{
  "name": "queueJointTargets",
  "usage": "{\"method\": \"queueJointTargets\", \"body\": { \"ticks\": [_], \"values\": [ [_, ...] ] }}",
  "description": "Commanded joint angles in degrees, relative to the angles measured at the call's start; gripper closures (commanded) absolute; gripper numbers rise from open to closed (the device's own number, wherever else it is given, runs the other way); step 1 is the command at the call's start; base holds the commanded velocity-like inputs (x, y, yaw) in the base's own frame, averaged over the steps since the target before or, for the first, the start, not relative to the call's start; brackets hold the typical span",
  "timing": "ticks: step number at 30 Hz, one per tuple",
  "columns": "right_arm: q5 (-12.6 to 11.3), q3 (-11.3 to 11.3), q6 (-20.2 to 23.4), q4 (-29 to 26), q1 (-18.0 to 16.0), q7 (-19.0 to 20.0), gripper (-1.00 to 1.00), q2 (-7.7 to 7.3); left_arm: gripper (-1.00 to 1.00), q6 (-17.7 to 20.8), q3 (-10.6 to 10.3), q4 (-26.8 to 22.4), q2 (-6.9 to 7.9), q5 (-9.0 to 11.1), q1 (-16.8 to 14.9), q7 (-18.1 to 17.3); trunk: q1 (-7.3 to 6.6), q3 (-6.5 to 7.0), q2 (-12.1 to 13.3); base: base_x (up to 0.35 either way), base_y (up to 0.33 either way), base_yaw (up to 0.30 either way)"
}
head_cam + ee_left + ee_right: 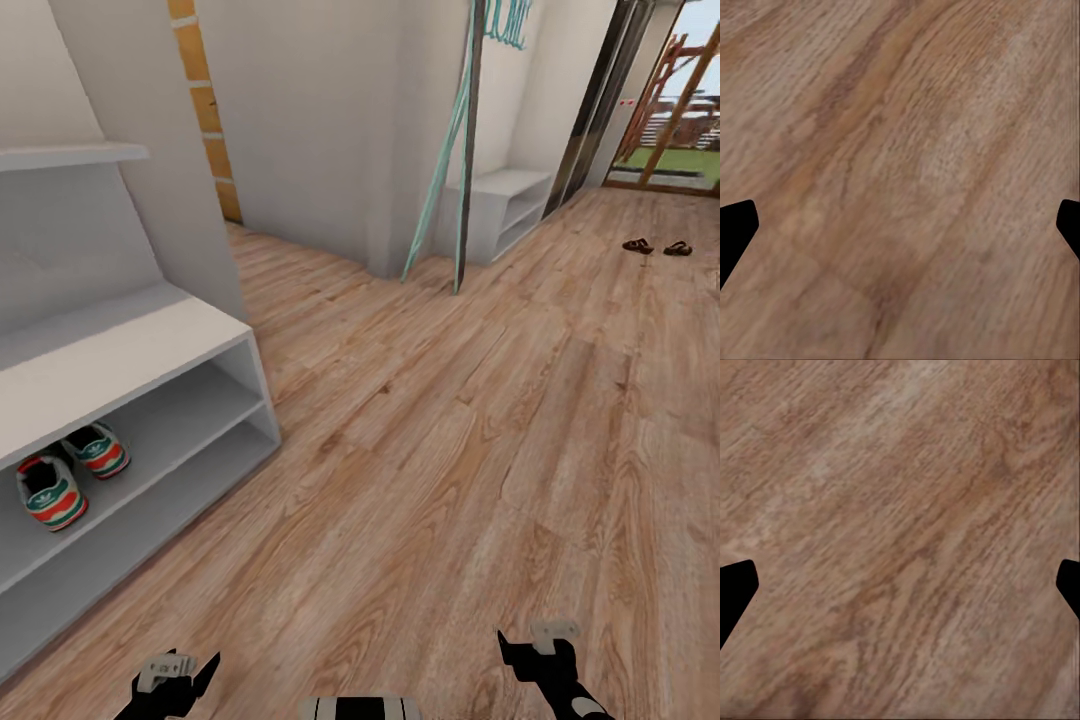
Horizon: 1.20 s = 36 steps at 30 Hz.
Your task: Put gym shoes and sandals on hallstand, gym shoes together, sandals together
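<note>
Sandals point(657, 246) lying far off, too small for detail; hallstand point(130, 350) running off frame edge.

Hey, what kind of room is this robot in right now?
Most likely a home entrance corridor: wood-plank floor, a white shoe rack holding two sneakers, a pair of sandals on the floor, and a glass door to the outdoors.

Gym shoes on the hallstand, sandals on the corridor floor

The two gym shoes point(75, 472), white with green stripes, sit side by side on the white hallstand point(120, 350)'s upper open shelf; the two brown sandals point(657, 247) lie near each other, far off on the wood-plank corridor floor point(450, 450).
</note>
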Motion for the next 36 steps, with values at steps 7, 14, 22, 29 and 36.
{"method": "queueJointTargets", "body": {
  "ticks": [7,14,22,29,36],
  "values": [
    [0.5,-0.5,-0.2,0.1,0.0,0.0,-1.00,0.01,-1.00,0.1,0.3,0.1,-0.06,0.5,0.0,-0.6,-0.01,-0.04,0.0,0.162,0.000,-0.274],
    [0.5,-0.5,-0.2,0.1,0.0,0.0,-1.00,0.01,-1.00,0.1,0.3,0.1,-0.19,0.5,0.0,-0.6,-0.01,-0.04,0.0,0.300,0.000,-0.274],
    [0.5,-0.5,-0.2,0.1,0.0,0.0,-1.00,0.02,-1.00,0.1,0.3,0.1,-0.21,0.5,0.0,-0.6,-0.01,-0.04,0.0,0.334,0.000,-0.274],
    [0.5,-0.5,-0.2,0.1,0.0,0.0,-1.00,0.08,-1.00,0.1,0.2,0.1,-0.27,0.5,0.0,-0.6,-0.01,-0.04,0.0,0.335,0.000,-0.274],
    [0.5,-0.5,-0.2,0.1,0.0,0.0,-1.00,0.08,-1.00,0.0,0.2,0.0,-0.33,0.5,0.0,-0.6,-0.01,-0.04,0.0,0.096,0.000,-0.275]
  ]
}}
